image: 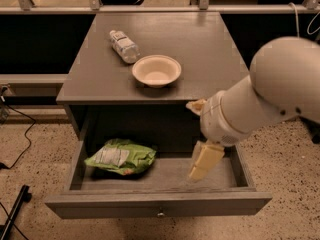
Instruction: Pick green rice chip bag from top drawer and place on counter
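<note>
The green rice chip bag (121, 157) lies in the left half of the open top drawer (160, 204), its white-grey label facing up. My gripper (202, 165) hangs over the right half of the drawer, pointing down and to the left, well apart from the bag. It holds nothing that I can see. The grey counter (200, 49) is above and behind the drawer.
A clear plastic water bottle (124, 45) lies on the counter's left rear. A cream bowl (156, 70) stands near the counter's front edge. My large white arm (270, 99) covers the counter's right front corner. A black cable (15, 134) runs along the floor at left.
</note>
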Motion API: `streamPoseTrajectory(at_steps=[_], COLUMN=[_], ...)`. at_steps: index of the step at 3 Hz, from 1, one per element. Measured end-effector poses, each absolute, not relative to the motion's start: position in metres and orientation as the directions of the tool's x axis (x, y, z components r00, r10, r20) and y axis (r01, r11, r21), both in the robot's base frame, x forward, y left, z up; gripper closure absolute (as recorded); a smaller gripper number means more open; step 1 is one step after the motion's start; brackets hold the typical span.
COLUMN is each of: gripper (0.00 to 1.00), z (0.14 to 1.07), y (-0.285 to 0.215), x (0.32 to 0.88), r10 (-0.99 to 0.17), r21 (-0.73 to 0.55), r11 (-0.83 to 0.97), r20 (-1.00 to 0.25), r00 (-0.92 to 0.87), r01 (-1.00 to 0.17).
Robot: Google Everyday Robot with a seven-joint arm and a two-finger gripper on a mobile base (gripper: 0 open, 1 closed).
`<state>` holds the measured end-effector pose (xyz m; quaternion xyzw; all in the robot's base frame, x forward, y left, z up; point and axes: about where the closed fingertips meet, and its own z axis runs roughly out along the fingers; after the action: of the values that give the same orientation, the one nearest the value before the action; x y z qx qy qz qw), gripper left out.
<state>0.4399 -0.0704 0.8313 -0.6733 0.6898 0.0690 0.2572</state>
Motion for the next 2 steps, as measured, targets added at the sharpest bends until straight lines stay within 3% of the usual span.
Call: streamPoseTrajectory(at_steps=[2], gripper=[0.00], z=[0.8371], y=[-0.0649], x=[0.4467], r10=[-0.862], r21=[-0.327], r11=[0.094], r20=[-0.500], r00=[0.087], r01=[-0.940])
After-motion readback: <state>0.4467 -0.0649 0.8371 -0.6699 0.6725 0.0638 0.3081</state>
